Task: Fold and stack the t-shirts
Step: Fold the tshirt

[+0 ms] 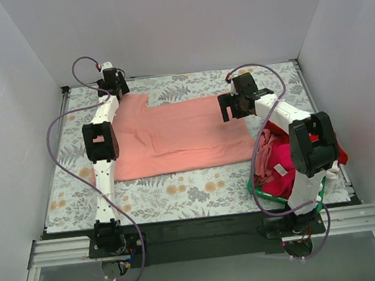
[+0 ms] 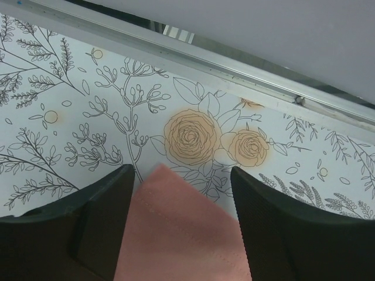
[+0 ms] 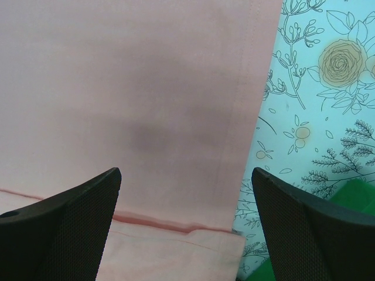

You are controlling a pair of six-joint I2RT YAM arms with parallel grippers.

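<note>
A salmon-pink t-shirt [image 1: 173,135] lies spread flat on the floral table cover. My left gripper [image 1: 116,86] is open at the shirt's far left corner; in the left wrist view a pink sleeve corner [image 2: 176,228] lies between its black fingers [image 2: 88,228], not clamped. My right gripper [image 1: 237,105] is open above the shirt's right hem; in the right wrist view the hem edge [image 3: 193,225] lies between the spread fingers [image 3: 304,228]. More t-shirts, red and magenta [image 1: 280,164], are heaped in the green basket.
The green plastic basket [image 1: 260,190] stands at the front right by the right arm's base. White walls enclose the table on three sides. A metal rail [image 2: 234,58] runs along the far edge. Floral cover [image 1: 179,191] shows in front of the shirt.
</note>
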